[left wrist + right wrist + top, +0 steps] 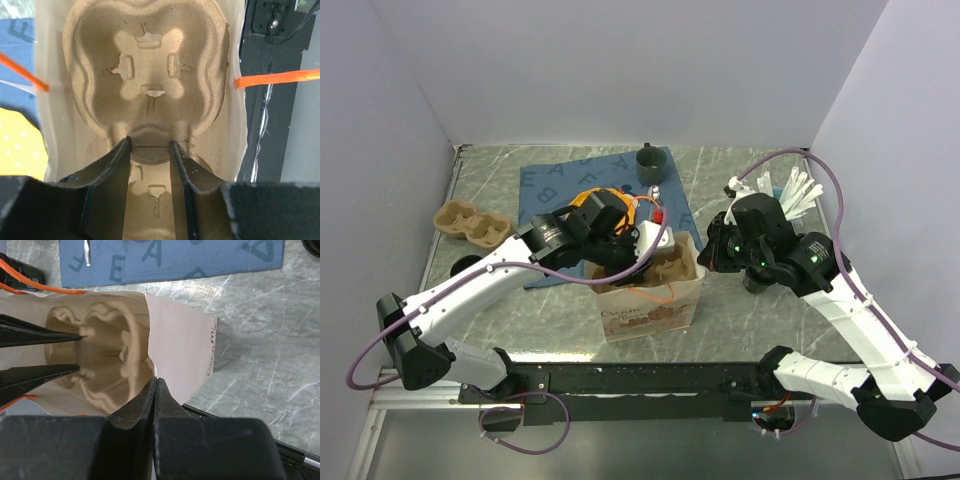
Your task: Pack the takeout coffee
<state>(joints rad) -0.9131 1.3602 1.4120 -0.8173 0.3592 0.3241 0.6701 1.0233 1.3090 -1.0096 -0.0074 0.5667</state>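
Two grippers share one paper bag, which stands just on the 6 o'clock side of the table's centre. The cup carrier already sits inside its mouth.

Your left gripper is clamped across the carrier's middle ridge, one finger on each side. That is probably the stiffest place to hold it level while it goes down between the bag walls.

Your right gripper is fully closed at the bag's rim on the 3 o'clock side. It appears to pinch the paper so the mouth stands open and the bag cannot slide.

The left arm stretches from 7 o'clock toward the centre, wrist tipped down into the bag. The right arm rises from 5 o'clock, folds at its elbow and reaches in sideways.

A spare carrier lies at 9 o'clock.
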